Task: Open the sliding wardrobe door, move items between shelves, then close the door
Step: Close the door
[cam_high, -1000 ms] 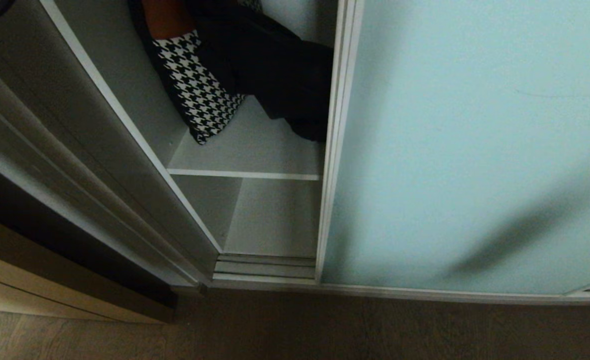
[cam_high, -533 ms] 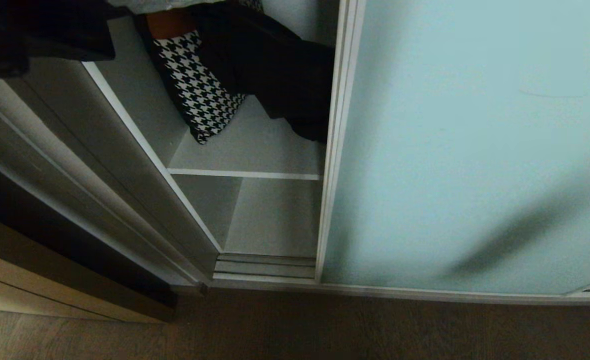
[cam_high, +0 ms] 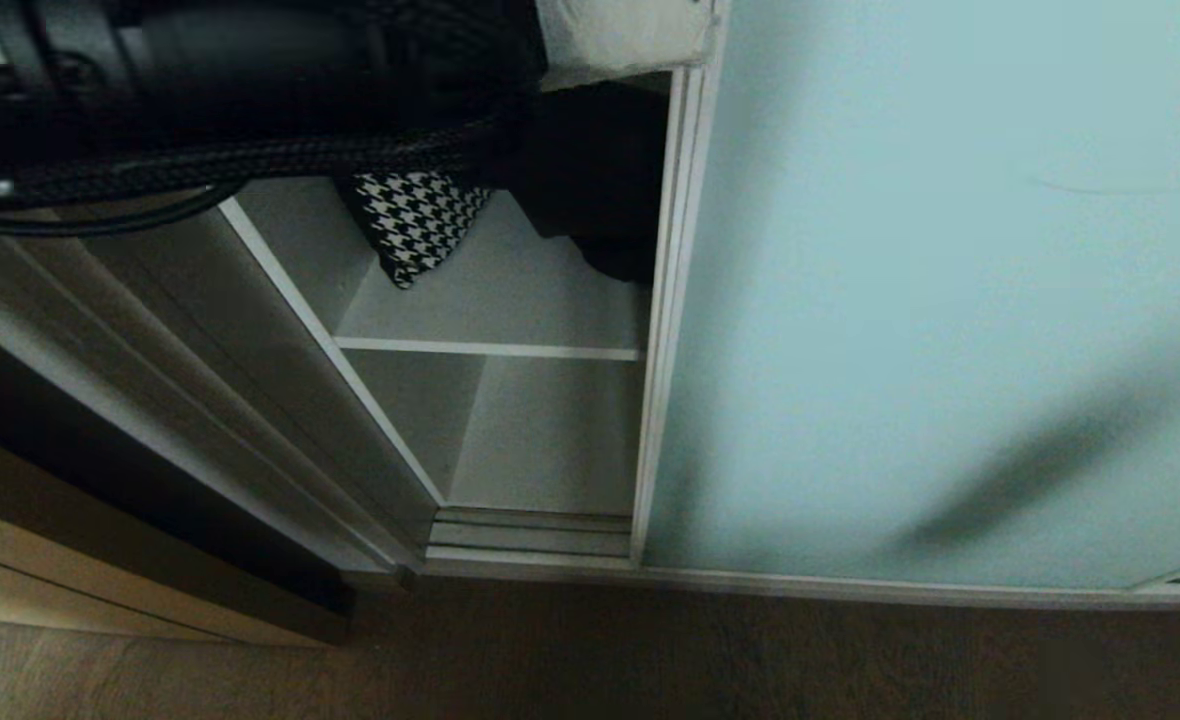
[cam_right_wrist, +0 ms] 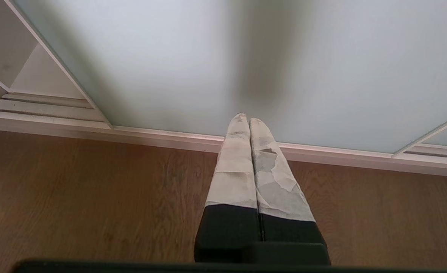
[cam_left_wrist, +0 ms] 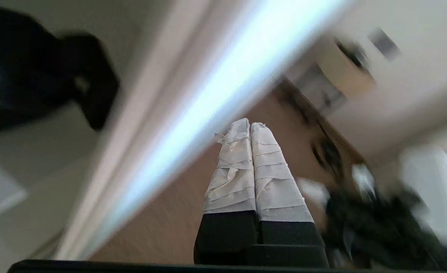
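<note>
Floorboards of brown wood (cam_high: 590, 660) lay nearest me, at six o'clock in the head view. My right gripper (cam_right_wrist: 249, 120) hung over them with its taped fingers pressed together, holding nothing, pointed at the base of the sliding wardrobe door of frosted pale teal glass in a thin silver frame (cam_high: 950, 300), which filled three o'clock. Beyond its left edge I saw flat light-grey shelves (cam_high: 510, 300). On the upper one, towards twelve o'clock, rested the black-and-white houndstooth piece (cam_high: 412, 220) beside the soft black fabric bag (cam_high: 590, 190). My left gripper (cam_left_wrist: 250, 125), pinched tight and empty, crossed at eleven o'clock.
</note>
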You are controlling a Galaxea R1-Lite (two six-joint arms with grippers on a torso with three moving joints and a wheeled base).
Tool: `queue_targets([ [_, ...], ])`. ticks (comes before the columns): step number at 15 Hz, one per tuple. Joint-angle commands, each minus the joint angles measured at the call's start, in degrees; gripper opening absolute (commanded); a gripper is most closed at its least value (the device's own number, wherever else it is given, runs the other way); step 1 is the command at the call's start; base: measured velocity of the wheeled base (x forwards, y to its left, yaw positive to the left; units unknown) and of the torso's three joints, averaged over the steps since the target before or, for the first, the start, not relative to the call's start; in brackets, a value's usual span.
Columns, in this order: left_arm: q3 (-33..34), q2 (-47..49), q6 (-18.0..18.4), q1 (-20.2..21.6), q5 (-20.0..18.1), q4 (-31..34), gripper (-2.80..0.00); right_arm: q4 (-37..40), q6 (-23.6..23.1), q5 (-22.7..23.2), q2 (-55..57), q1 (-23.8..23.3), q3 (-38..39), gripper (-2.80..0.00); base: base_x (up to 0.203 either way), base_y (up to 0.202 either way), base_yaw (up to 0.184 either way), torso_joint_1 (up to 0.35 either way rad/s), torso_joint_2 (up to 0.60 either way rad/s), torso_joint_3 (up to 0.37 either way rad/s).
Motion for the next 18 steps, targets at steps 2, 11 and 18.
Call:
queue_targets([
  [2, -1.58, 5.26, -2.97, -2.39, 1.93, -2.16, -2.8, -0.01, 0.01, -0.01, 0.05, 0.02, 0.0, -2.8, 0.0, 0.0, 0.0, 0.0, 0.0, 0.0],
  [11, -3.14, 14.87, -3.44, -6.07, 18.8, -12.27, -2.8, -0.01, -0.03, -0.01, 0.01, 0.02, 0.0, -2.8, 0.0, 0.0, 0.0, 0.0, 0.0, 0.0],
  [18, -4.39, 19.39, -2.96, -6.09, 30.08, -18.82, -2.8, -0.01, 0.04, -0.01, 0.01, 0.02, 0.0, -2.8, 0.0, 0.0, 0.0, 0.0, 0.0, 0.0],
])
